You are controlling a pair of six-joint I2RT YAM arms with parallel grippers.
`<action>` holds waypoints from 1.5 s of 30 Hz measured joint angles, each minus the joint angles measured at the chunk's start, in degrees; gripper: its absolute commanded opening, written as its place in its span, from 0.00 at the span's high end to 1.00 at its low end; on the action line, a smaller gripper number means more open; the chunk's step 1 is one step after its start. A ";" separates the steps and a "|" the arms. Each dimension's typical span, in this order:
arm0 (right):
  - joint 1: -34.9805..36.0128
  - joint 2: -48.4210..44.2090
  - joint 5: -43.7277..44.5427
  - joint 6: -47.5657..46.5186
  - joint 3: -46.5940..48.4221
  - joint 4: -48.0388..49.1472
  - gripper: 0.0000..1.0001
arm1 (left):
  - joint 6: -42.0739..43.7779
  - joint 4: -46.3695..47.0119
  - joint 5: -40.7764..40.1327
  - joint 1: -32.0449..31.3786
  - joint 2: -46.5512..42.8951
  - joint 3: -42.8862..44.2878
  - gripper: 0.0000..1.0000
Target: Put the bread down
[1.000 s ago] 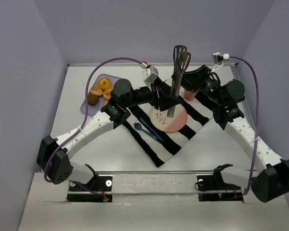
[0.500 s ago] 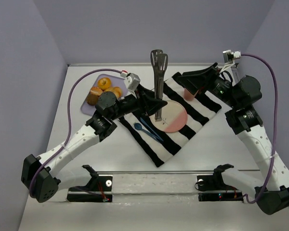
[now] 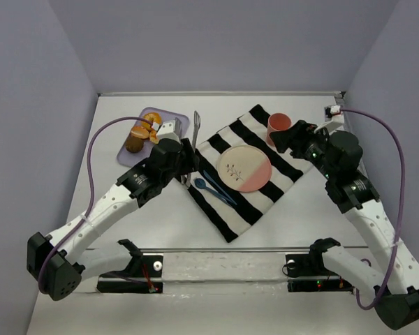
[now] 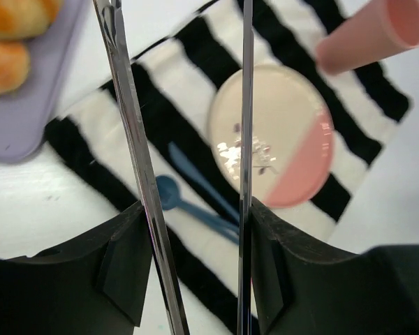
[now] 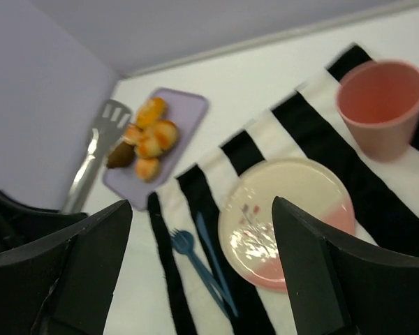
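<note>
— Where is the bun?

— The bun (image 5: pixel 165 132) lies on the purple tray (image 5: pixel 190 105) at the far left of the table. It is packed in among other golden rolls, and a dark brown lump (image 5: pixel 119 157) sits at the tray's near-left end. Neither gripper touches it.

— What is the left gripper doing?

— The left gripper (image 4: pixel 195 269) is clamped on a pair of metal tongs (image 4: pixel 134 139). One tong arm rests against each finger, and the two arms stand apart. From above, the tongs rise just beside the tray's right edge, by the left corner of the striped cloth (image 3: pixel 232 209).

— And the right one?

— The right gripper (image 5: pixel 202 230) is spread wide with nothing between its fingers. It hangs near the pink cup (image 5: pixel 381 105), which stands upright at the cloth's far right corner.

— What else is on the cloth?

— A cream and pink plate (image 3: pixel 244 169) lies in the middle. A blue spoon (image 3: pixel 200 184) and a blue knife (image 3: pixel 218 188) lie just to its left.
</note>
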 measured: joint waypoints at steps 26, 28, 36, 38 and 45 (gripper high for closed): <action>0.00 6.71 10.67 -5.18 -7.32 -4.72 0.09 | -4.46 -21.73 -6.75 11.61 6.38 -0.90 0.33; 0.00 6.71 11.08 -5.27 -7.34 -4.70 0.09 | -3.39 -20.85 -5.66 12.09 7.19 -0.90 0.33; 0.00 6.73 12.37 -5.46 -7.37 -4.70 0.09 | -1.05 -19.96 -1.60 12.31 10.93 -0.90 0.28; 0.00 6.80 12.72 -5.49 -7.39 -4.70 0.09 | -0.83 -19.71 -1.25 12.31 11.37 -0.90 0.28; 0.00 7.17 13.81 -5.51 -7.48 -4.70 0.09 | -0.24 -18.51 -0.09 13.14 15.15 -0.87 0.28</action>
